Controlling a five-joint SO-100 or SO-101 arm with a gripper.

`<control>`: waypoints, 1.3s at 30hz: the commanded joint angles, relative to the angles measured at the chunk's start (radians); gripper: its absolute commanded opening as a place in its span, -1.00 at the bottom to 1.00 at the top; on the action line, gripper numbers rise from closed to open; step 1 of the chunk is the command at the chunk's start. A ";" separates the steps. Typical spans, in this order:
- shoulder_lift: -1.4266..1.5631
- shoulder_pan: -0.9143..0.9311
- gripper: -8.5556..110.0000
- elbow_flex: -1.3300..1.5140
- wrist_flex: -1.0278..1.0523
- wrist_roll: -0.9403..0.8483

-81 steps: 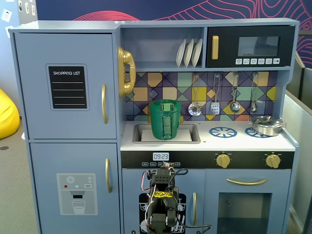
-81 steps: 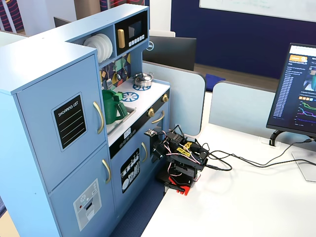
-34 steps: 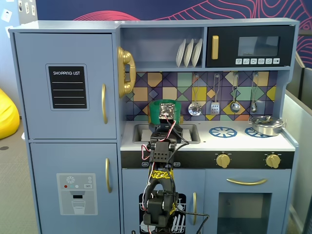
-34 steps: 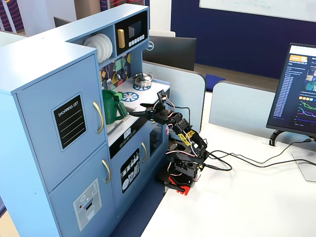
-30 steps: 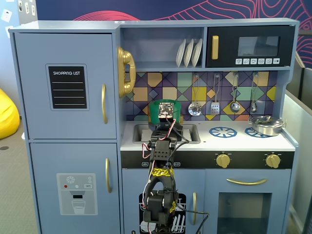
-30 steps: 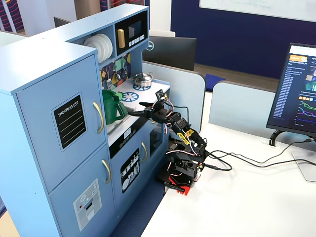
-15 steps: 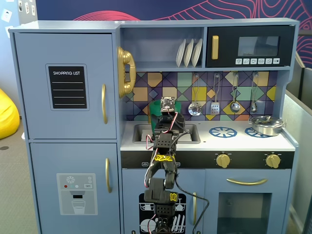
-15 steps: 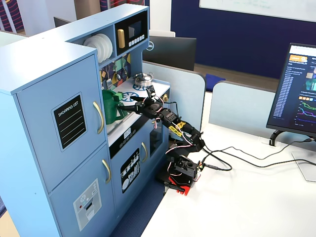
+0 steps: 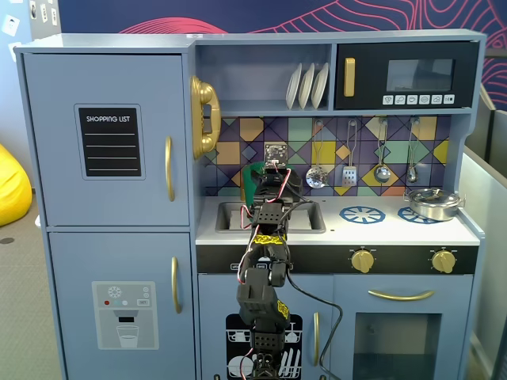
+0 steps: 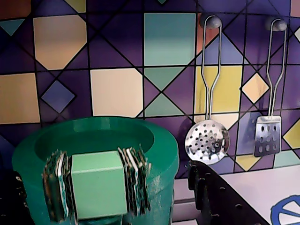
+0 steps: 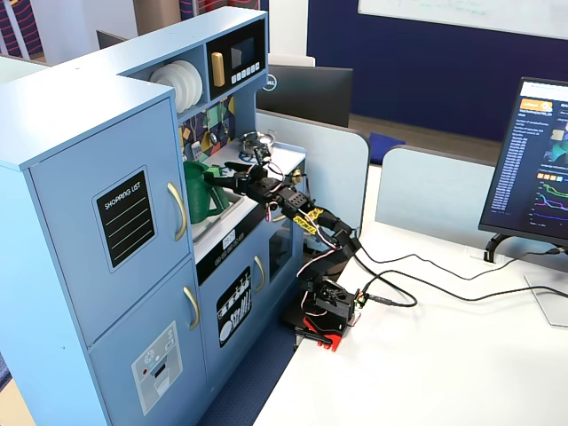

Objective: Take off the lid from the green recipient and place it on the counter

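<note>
The green recipient (image 10: 161,187) fills the lower left of the wrist view, with its light-green handle block (image 10: 98,190) facing the camera. The dark-green lid (image 10: 103,133), with its raised rim, sits on top of it. My gripper (image 10: 101,180) is open, with one dark jaw on each side of the recipient, and a small gap shows on the right. In a fixed view the recipient (image 9: 255,170) stands at the sink's back, mostly hidden behind my gripper (image 9: 268,180). In another fixed view my gripper (image 11: 216,177) reaches the recipient (image 11: 197,191). The white counter (image 9: 380,229) lies to the right.
A silver pot (image 9: 433,203) sits on the right burner mark. The sunken sink (image 9: 305,218) is below my arm. A slotted skimmer (image 10: 207,140) and a spatula (image 10: 267,136) hang on the tiled wall. White plates (image 9: 307,85) stand on the shelf above.
</note>
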 commanded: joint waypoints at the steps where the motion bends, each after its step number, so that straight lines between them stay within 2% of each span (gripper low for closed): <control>1: -0.009 -0.018 -0.18 -0.089 -0.009 0.002; 30: -0.048 -0.060 -0.25 -0.114 0.040 -0.008; 33: -0.046 -0.061 -0.35 -0.112 0.054 -0.028; 39: -0.041 -0.084 -0.80 -0.109 0.055 -0.055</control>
